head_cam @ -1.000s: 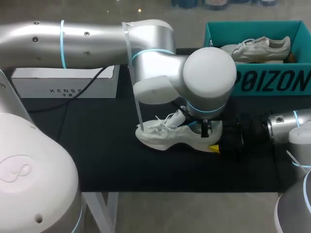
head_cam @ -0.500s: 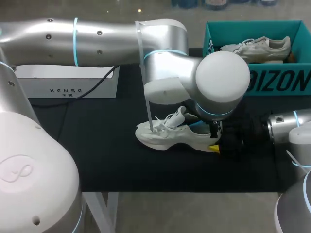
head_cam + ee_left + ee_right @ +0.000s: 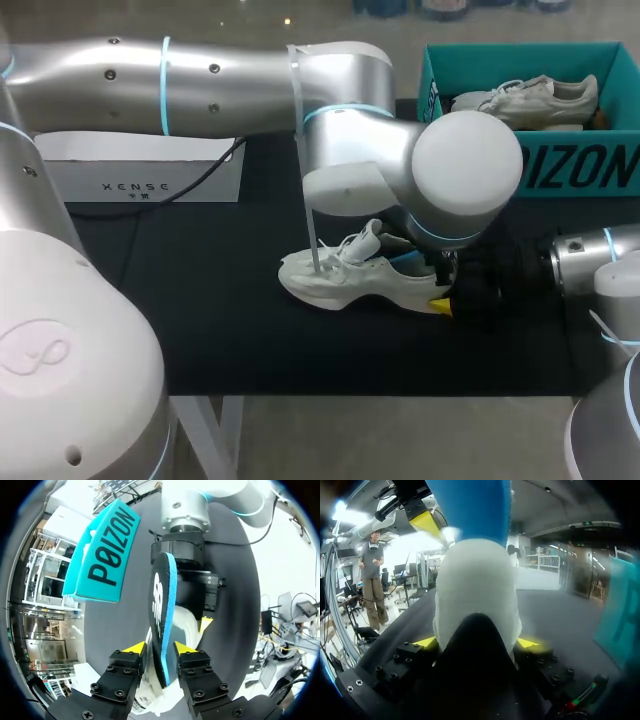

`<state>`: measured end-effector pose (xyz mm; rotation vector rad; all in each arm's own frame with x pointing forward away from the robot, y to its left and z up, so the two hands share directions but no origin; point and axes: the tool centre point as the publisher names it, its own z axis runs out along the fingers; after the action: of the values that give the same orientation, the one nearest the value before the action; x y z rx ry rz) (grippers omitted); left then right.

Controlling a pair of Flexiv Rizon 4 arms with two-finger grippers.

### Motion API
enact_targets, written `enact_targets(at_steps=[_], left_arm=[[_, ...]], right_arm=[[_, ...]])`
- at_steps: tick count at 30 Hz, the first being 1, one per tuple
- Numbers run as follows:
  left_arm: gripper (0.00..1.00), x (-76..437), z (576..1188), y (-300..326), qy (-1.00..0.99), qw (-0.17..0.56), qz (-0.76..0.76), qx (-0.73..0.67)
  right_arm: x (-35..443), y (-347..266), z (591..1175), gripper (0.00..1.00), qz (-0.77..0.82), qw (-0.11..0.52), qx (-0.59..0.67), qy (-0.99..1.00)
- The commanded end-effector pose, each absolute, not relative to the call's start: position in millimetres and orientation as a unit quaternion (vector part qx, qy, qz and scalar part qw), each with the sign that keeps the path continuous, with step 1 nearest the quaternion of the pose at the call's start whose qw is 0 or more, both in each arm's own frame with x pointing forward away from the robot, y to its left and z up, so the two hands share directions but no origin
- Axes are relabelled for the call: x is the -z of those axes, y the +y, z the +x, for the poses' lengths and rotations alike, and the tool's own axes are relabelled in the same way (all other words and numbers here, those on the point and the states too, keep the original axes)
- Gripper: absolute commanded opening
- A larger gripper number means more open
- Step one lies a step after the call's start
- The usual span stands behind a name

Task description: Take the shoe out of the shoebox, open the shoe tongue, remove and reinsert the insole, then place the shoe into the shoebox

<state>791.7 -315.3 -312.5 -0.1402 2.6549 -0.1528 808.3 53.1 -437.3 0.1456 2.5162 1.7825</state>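
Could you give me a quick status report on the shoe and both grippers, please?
Left gripper shut on insole, held on edge over shoe. Right gripper shut on shoe heel. Shoebox holds another shoe.

Silver-grey left arm (image 3: 200,85) with cyan joint rings; black, screw-studded end effector (image 3: 159,647) with yellow fingertips (image 3: 135,648).

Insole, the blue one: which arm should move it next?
Left. The left gripper is shut on the insole already. The right gripper is shut on the shoe at its heel, probably busy steadying it.
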Motion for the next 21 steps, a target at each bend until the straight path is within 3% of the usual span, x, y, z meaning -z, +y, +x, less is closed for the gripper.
enact_targets(at_steps=[1,7,8,9,21], left_arm=[[0.34,318,797,-318,0.969,0.234,-0.054,0.056],[0.25,322,804,-322,0.969,0.232,-0.060,0.057],[0.18,322,805,-323,0.969,0.231,-0.060,0.057],[0.00,323,805,-324,0.969,0.230,-0.061,0.058],[0.00,304,800,-325,0.965,0.238,-0.066,0.082]], right_arm=[[444,55,808,0.00,0.047,0.027,-0.576,0.815],[444,55,808,0.00,0.047,0.027,-0.576,0.815],[444,55,808,0.00,0.047,0.027,-0.576,0.815],[444,55,808,0.00,0.047,0.027,-0.576,0.815],[444,55,808,0.00,0.047,0.027,-0.576,0.815]])
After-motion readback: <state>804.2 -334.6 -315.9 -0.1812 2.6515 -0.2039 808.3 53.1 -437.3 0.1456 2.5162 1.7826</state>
